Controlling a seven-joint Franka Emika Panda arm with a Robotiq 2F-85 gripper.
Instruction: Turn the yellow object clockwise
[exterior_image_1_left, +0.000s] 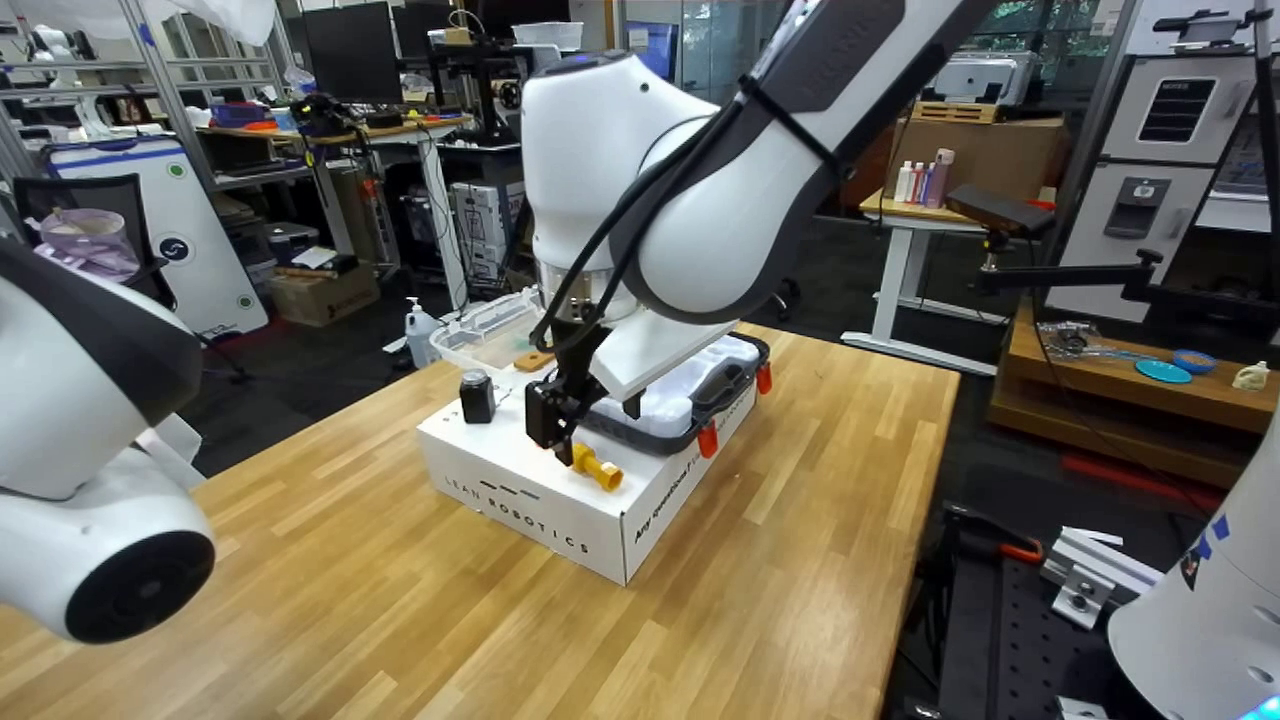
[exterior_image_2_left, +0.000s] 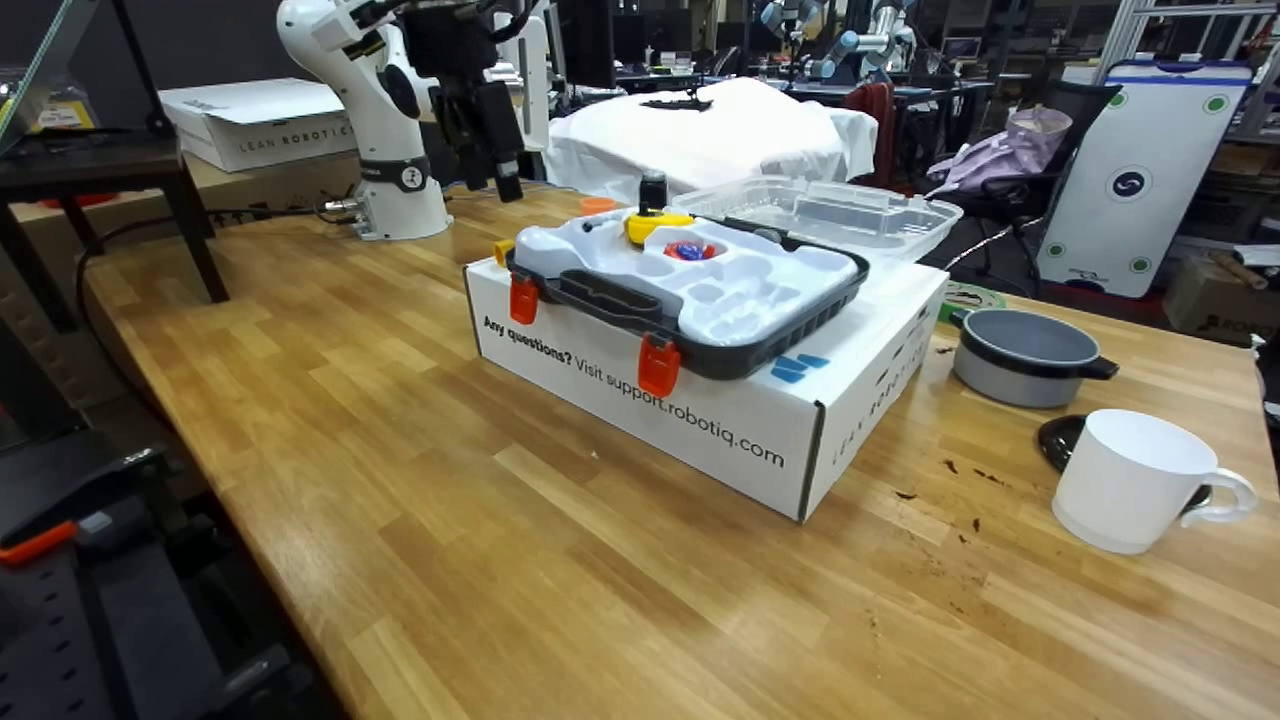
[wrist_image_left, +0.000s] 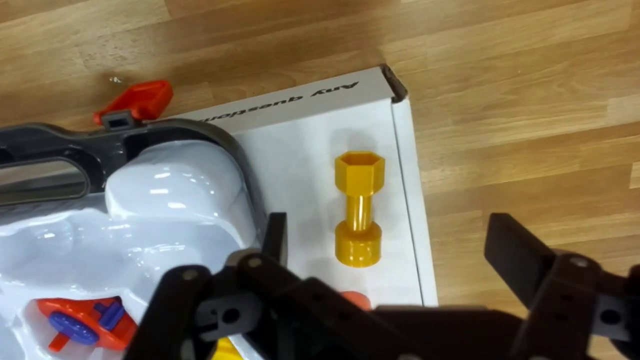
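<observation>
Yellow piece (wrist_image_left: 359, 210): on its side below the hand (wrist_image_left: 390, 245). Wrist view shows it between the two fingers, apart from both, closer to the left-hand one there. Waisted; round knob toward the hand, hollow six-sided head pointing away from it.
Hand: released, jaws spread wide. In an exterior view the piece peeks out just beside a fingertip.
White box (wrist_image_left: 300, 145): under the hand, bearing the piece near one corner; dark lettering on its sides.
Case (wrist_image_left: 90, 150): on the box, left of the hand in the wrist view, one finger overlapping its edge there. Dark grey rim, glossy white lining (wrist_image_left: 170, 235) with hollows.
Red latch (wrist_image_left: 142, 100): on the case's rim, ahead of the hand and off left in the wrist view.
Toy (wrist_image_left: 87, 324): red with purple parts, in a hollow left of the hand, same view.
Red-orange thing (wrist_image_left: 356, 299): mostly hidden under the hand's body; shape cannot be told.
Black jar (exterior_image_1_left: 477, 397): upright on the box, near the hand in an exterior view.
Wooden table (wrist_image_left: 525, 150): under the box, and below the right-hand finger in the wrist view.
Grey pot (exterior_image_2_left: 1020, 378), white mug (exterior_image_2_left: 1130, 480): on the table, well apart from the hand.
</observation>
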